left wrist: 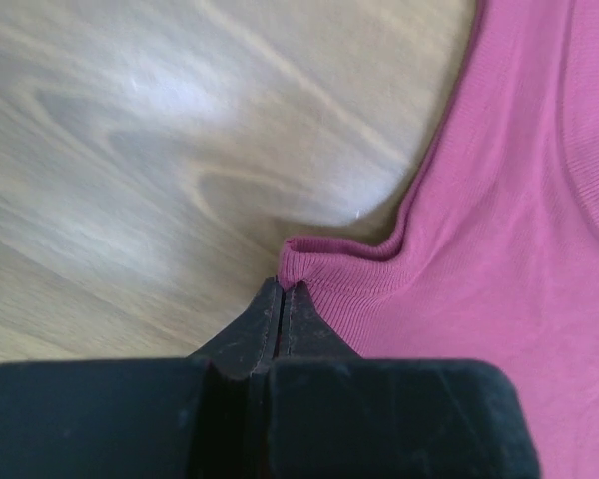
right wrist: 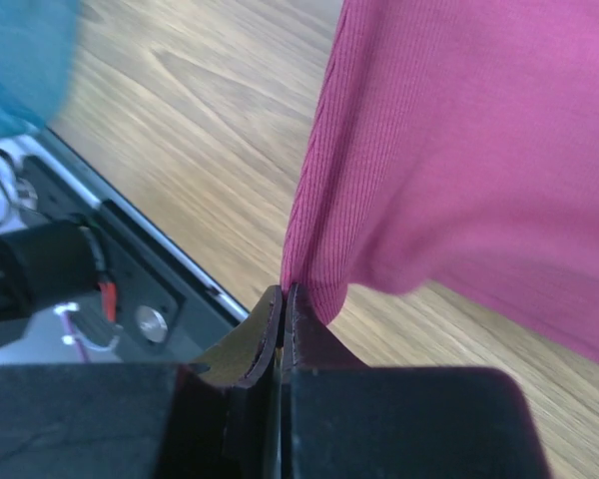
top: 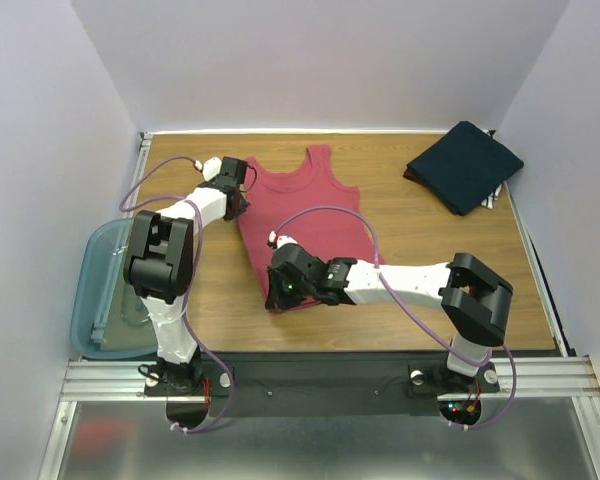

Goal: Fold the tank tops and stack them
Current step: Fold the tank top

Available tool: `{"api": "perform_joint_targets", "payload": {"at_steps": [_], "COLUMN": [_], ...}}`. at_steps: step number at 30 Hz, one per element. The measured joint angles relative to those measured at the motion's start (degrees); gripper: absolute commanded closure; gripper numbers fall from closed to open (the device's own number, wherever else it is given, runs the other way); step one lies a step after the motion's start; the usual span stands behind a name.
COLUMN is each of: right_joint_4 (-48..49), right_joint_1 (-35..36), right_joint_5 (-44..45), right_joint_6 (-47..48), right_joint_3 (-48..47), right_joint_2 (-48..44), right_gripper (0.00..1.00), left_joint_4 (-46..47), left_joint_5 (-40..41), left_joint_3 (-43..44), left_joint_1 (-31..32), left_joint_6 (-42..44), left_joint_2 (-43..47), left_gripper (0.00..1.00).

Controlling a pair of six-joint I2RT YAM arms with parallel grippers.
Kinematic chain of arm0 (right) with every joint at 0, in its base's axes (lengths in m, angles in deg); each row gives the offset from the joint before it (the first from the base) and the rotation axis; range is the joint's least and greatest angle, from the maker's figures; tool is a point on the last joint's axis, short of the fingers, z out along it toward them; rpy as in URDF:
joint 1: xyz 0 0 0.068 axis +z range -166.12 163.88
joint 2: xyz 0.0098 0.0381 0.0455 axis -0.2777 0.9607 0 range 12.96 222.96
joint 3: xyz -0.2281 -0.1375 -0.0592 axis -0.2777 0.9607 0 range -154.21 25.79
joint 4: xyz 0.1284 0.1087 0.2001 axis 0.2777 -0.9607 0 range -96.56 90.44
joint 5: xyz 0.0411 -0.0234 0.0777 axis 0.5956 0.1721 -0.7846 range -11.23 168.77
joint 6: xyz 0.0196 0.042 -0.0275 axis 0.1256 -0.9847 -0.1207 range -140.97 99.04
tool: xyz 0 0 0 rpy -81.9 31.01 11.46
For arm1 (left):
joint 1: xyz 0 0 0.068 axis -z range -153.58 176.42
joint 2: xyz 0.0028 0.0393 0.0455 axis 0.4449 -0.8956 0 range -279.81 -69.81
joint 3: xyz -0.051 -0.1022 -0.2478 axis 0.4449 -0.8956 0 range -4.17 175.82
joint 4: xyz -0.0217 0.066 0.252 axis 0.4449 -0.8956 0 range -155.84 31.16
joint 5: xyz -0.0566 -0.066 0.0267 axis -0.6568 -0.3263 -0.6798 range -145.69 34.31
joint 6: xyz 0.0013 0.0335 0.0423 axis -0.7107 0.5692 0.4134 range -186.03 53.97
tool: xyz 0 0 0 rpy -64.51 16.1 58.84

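Observation:
A dusty red tank top [top: 300,205] lies spread flat in the middle of the wooden table, straps toward the far wall. My left gripper [top: 242,200] is shut on its left armhole edge [left wrist: 292,261], the cloth pinched at the fingertips [left wrist: 285,287]. My right gripper [top: 277,300] is shut on the near left hem corner [right wrist: 314,289], which is lifted a little off the wood. A folded dark navy tank top [top: 465,165] rests at the far right corner of the table.
A translucent teal plastic bin [top: 102,290] stands on the table at its left edge, beside the left arm's base. A metal rail [top: 330,375] runs along the near edge. White walls close in the far, left and right sides.

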Motion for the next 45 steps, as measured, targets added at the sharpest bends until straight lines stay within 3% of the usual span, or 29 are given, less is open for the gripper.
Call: {"api": "perform_joint_targets", "payload": {"at_steps": [13, 45], "right_joint_4": [1.44, 2.03], "right_joint_1": [-0.74, -5.90], "right_joint_5": [0.96, 11.98], "right_joint_6": [-2.97, -8.39], "right_joint_3": [-1.16, 17.62], "right_joint_2": [-0.04, -11.39], "right_gripper": [1.00, 1.00], "left_joint_4": [-2.19, -2.71], "left_joint_5": [-7.06, -11.69], "left_joint_3": [6.01, 17.64], "left_joint_1": [-0.66, 8.72], "left_joint_6": [1.68, -0.33], "left_joint_2": [-0.02, -10.95], "left_gripper": [1.00, 1.00]}}
